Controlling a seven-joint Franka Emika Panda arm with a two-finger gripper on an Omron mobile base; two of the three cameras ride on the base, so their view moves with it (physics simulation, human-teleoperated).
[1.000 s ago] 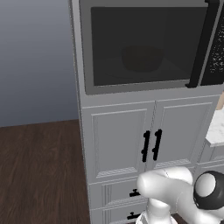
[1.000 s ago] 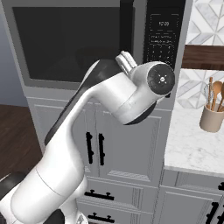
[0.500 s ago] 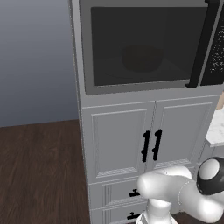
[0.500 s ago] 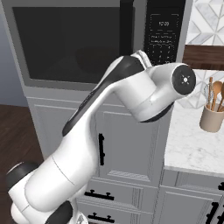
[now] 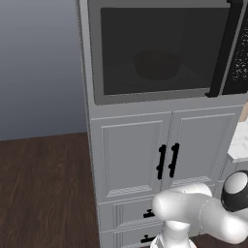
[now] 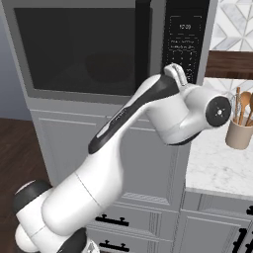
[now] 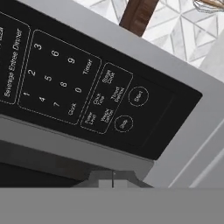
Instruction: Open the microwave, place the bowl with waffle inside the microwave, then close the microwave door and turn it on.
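1. The microwave (image 5: 160, 53) is sitting built into the grey cabinetry, above a pair of cupboard doors (image 5: 167, 160) with black handles.
2. The microwave door (image 6: 81, 49) is lying shut, its long black bar handle (image 5: 222, 48) standing upright along the edge next to the control strip (image 6: 184, 37).
3. The bowl (image 5: 157, 64) is showing dimly through the dark window, resting on the microwave floor near the middle; its contents are too dim to tell.
4. The pincer (image 7: 113, 179) is pointing at the control strip from very near, its fingertips pressed together and gripping nothing.
5. In the hand view the number keypad (image 7: 54, 76) is lying to the left, and two round buttons (image 7: 138, 96) are sitting just above the fingertips.
6. The white arm (image 6: 128, 148) is reaching up across the cabinet front toward the strip.
7. A beige utensil holder (image 6: 239, 133) with wooden spoons is standing on the marble desk (image 6: 217, 168), against its back edge.
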